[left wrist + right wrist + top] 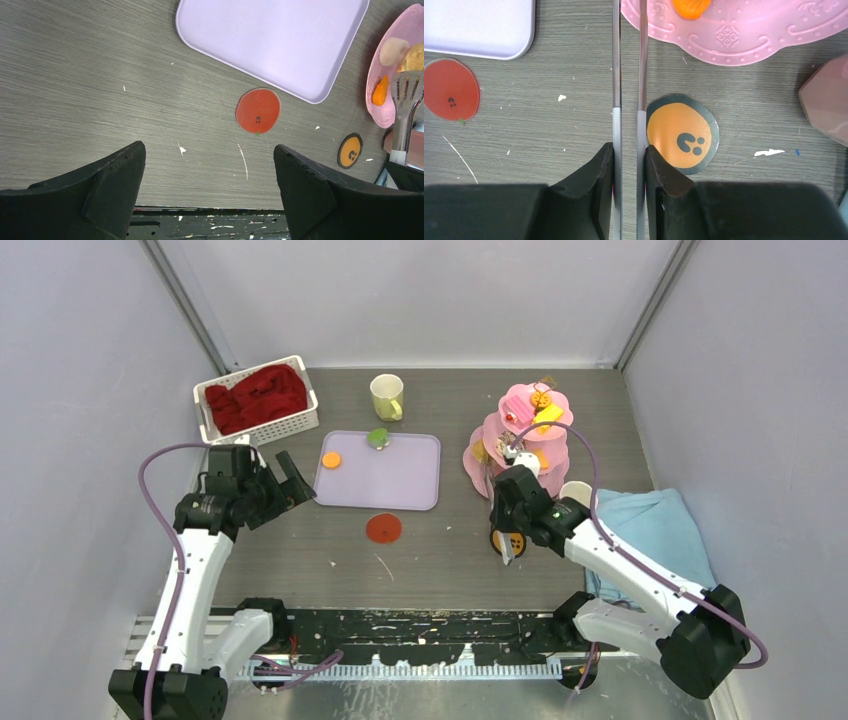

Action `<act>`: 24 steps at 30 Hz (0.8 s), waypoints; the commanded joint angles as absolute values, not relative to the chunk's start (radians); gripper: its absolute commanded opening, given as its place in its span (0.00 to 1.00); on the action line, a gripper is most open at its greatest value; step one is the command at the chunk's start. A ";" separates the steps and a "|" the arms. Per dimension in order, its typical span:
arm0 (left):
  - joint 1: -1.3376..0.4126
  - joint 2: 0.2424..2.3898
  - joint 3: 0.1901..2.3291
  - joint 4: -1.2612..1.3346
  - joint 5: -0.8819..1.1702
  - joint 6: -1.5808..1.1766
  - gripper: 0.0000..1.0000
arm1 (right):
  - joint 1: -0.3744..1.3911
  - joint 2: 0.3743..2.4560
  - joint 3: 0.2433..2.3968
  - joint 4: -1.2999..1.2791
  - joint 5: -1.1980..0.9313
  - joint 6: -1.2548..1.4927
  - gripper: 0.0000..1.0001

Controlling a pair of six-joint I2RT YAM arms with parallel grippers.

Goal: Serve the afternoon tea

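The pink three-tier stand (520,425) at the right carries several toy sweets; an orange one (691,6) lies on its bottom tier. My right gripper (505,530) (629,146) is shut on metal tongs (616,75), whose slotted head (407,87) reaches over that bottom tier. The pink mug (826,107) stands just right of this gripper. A pale yellow-green mug (387,396) stands at the back. An orange sweet (331,459) and a green one (379,438) lie on the lilac tray (400,475). My left gripper (290,483) (207,150) hangs open left of the tray, holding nothing.
A red round coaster (383,528) lies in front of the tray and an orange coaster (681,132) lies under my right gripper. A white basket of red cloth (255,400) stands at the back left. A folded light-blue towel (655,525) lies at the right.
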State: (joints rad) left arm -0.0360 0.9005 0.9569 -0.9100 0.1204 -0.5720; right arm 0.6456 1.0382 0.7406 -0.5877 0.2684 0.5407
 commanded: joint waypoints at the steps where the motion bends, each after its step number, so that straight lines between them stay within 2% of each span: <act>1: -0.029 0.889 0.953 -0.892 0.123 -0.563 0.98 | 0.630 1.027 0.746 -0.497 0.243 0.538 0.01; 24: -0.030 0.919 0.952 -0.879 0.119 -0.554 0.98 | 0.442 1.142 0.770 -0.313 0.141 0.508 0.01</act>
